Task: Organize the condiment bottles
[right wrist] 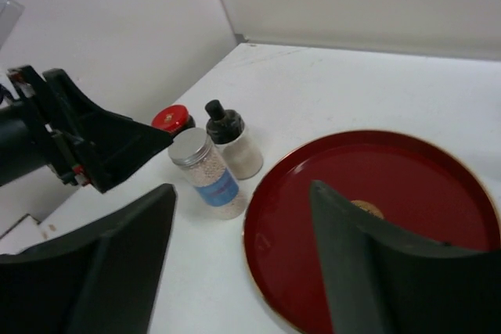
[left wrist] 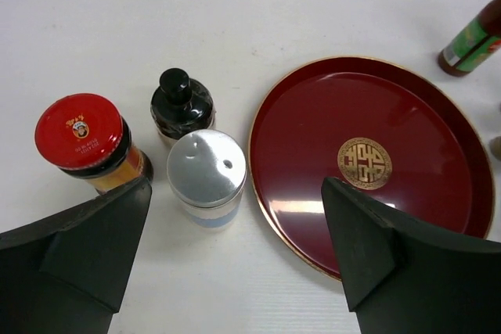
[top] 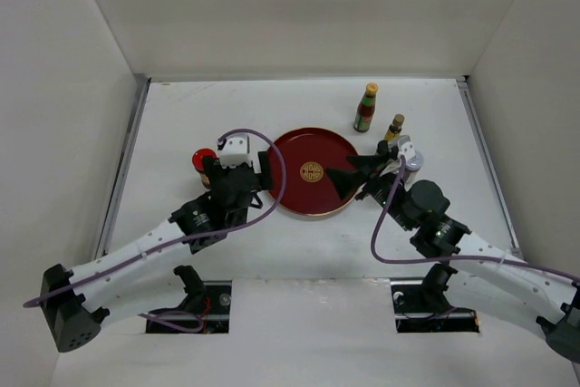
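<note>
Facing the silver jar, the left gripper stands spread and empty, likely to take it. The red-lidded jar and black bottle crowd it, left of the tray. The right gripper, also spread and empty, hangs over the tray's right side. The sauce bottle and yellow bottle wait far right.

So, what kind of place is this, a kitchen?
Probably a robot test booth: plain white walls enclose a white table, two robot arms stand at its near edge, and condiment bottles sit beside a red tray.
</note>
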Controlling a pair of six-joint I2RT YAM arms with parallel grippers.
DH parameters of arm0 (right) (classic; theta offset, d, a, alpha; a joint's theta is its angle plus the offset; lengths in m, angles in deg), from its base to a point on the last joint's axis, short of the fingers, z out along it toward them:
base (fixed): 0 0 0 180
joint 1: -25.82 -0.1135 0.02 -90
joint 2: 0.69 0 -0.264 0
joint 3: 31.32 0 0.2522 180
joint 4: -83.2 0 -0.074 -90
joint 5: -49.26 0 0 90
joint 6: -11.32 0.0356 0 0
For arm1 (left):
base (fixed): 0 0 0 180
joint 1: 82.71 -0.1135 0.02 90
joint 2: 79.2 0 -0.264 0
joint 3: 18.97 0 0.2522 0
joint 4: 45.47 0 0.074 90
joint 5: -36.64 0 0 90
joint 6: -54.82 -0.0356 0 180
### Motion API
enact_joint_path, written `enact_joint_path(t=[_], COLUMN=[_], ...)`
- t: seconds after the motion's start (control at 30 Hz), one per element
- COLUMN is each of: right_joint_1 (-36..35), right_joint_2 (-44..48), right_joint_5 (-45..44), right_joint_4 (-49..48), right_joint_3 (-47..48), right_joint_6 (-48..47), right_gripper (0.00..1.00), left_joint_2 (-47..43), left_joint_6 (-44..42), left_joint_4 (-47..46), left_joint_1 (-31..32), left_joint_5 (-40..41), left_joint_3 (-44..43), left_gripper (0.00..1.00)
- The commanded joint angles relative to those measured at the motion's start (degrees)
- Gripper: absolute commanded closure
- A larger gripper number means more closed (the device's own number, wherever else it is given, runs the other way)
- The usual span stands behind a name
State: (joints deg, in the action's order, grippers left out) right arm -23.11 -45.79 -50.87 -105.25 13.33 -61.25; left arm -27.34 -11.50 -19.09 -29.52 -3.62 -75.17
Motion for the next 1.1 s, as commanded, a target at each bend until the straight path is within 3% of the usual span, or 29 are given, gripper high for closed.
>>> enact_joint_path(t=[0.0, 0.07, 0.57, 0.67, 0.9, 1.07], right_joint_1=[-1.0, -1.0, -1.0, -1.0, -0.9, -0.4], right_joint_2=[-1.1, -1.6, -2.9, -3.4, -2.0, -0.7], right_joint_5=[-0.1, 0.0, -0.6, -0.6, -0.8, -1.4], right_joint_4=[-4.3, -4.2, -4.7, -4.8, -4.8, -5.8], right_joint_3=[0.1, 0.3, 0.0, 0.2, -0.2, -1.0], right_joint_6=[-0.3, -0.3, 0.7, 0.7, 0.8, 1.5], right_gripper=[0.19, 0.15, 0.17, 0.18, 0.18, 0.19], left_joint_2=[0.9, 2.5, 12.4, 14.5, 12.5, 5.3], left_joint_6=[-0.9, -0.9, 1.1, 1.0, 1.0, 0.0], left_joint_4=[-3.0, -3.4, -16.0, -18.3, -17.4, -13.1], left_joint_1=[-1.2, -2.3, -11.5, -12.8, -13.2, -11.5], left_joint_5=[1.0, 0.2, -8.2, -10.0, -8.6, -5.2], left_joint_3=[-1.1, -0.8, 5.0, 5.1, 6.0, 2.4], left_gripper=[0.06, 0.06, 0.15, 0.24, 0.59, 0.66])
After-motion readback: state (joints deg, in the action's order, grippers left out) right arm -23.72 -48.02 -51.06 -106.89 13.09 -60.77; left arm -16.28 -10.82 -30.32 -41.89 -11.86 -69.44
